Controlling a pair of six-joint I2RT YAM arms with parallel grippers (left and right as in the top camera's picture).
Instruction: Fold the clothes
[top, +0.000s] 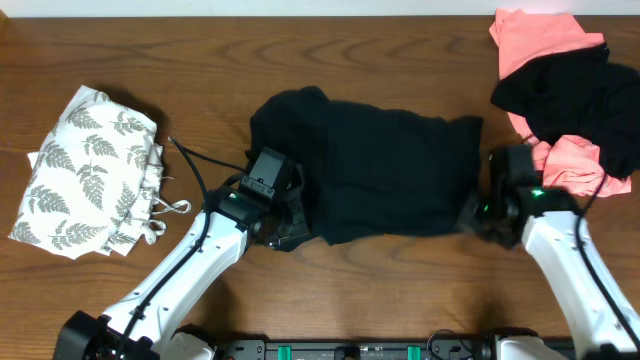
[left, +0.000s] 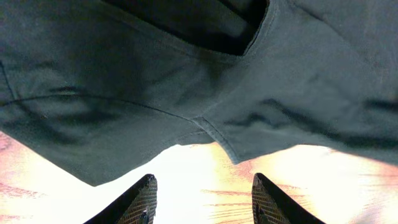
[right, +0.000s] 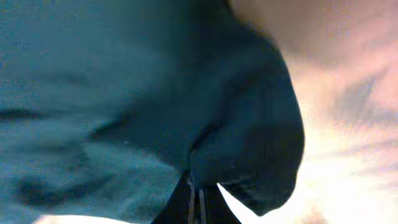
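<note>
A black T-shirt (top: 370, 175) lies spread across the middle of the wooden table. My left gripper (top: 292, 228) is at its lower left corner. In the left wrist view this gripper (left: 204, 180) is open, its fingers (left: 140, 202) over bare wood with nothing between them, and the shirt's hem (left: 205, 124) lies just ahead. My right gripper (top: 472, 215) is at the shirt's right edge. In the right wrist view it (right: 196, 196) is shut, with a fold of the dark fabric (right: 249, 149) pinched at the fingertips.
A white garment printed with fern leaves (top: 90, 170) lies folded at the left. At the back right is a pile of clothes: a coral-pink top (top: 540, 40) and a black one (top: 590, 100) over it, close to my right arm.
</note>
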